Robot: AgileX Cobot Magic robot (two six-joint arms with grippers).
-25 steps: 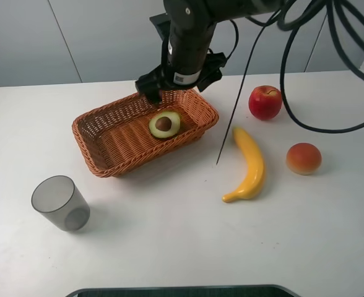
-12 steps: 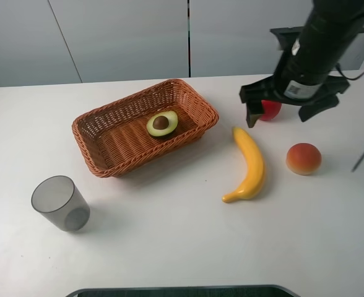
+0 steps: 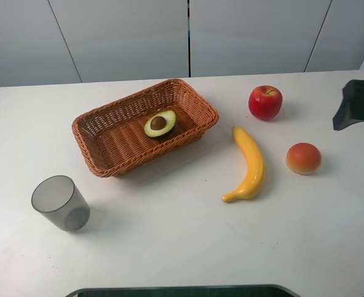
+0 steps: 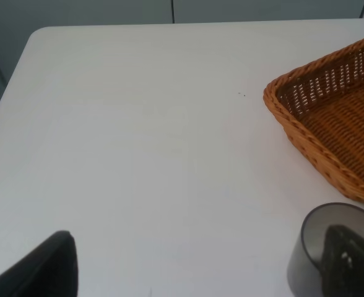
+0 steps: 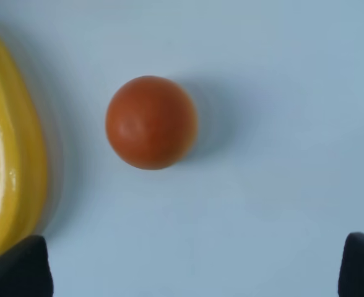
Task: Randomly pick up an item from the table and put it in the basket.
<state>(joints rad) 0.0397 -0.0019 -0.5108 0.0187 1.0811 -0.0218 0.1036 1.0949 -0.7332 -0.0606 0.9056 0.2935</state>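
The halved avocado, dark green skin, brown pit, lies cut-face up in the far-right part of the orange-brown wicker basket. It looks light, stiff, probably slick; you'd pinch across its narrow width. Both left gripper and right gripper are spread wide, empty.

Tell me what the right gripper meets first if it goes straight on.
Likely the bare table beside the peach, which lies just off the midline of the right gripper; depth is unclear.
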